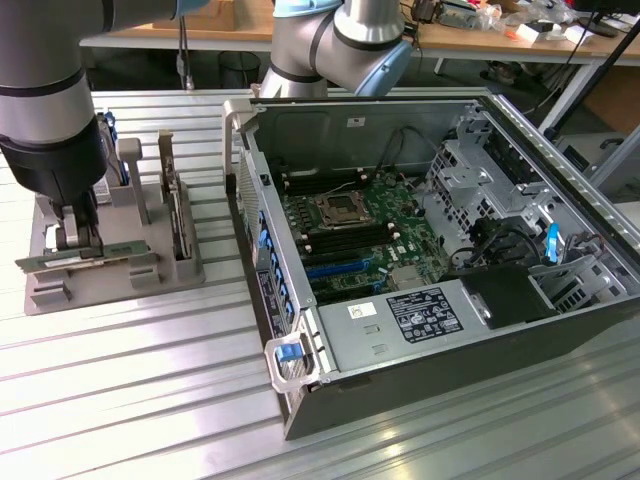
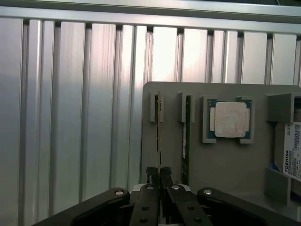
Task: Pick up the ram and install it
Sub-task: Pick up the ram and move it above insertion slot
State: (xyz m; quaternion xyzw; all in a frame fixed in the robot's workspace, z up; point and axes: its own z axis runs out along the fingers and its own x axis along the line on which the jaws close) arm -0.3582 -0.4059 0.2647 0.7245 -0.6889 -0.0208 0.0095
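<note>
The ram (image 2: 159, 141) is a thin green stick seen edge-on in the wrist view, running along a slot of the grey holder (image 2: 221, 160). My gripper (image 2: 159, 178) is shut on its middle, one black finger on each side. In the exterior view the ram (image 1: 105, 252) lies across the front of the holder (image 1: 150, 272) at the exterior view's left, and my gripper (image 1: 75, 245) comes straight down onto its middle. I cannot tell whether the stick has left the slot.
A second green stick (image 2: 186, 136) stands in the neighbouring slot, with a square silver CPU (image 2: 230, 118) and a labelled hard drive (image 2: 292, 150) beyond it. The open computer case (image 1: 290, 380) with its motherboard (image 1: 365, 235) sits on the ribbed metal table (image 1: 130, 380).
</note>
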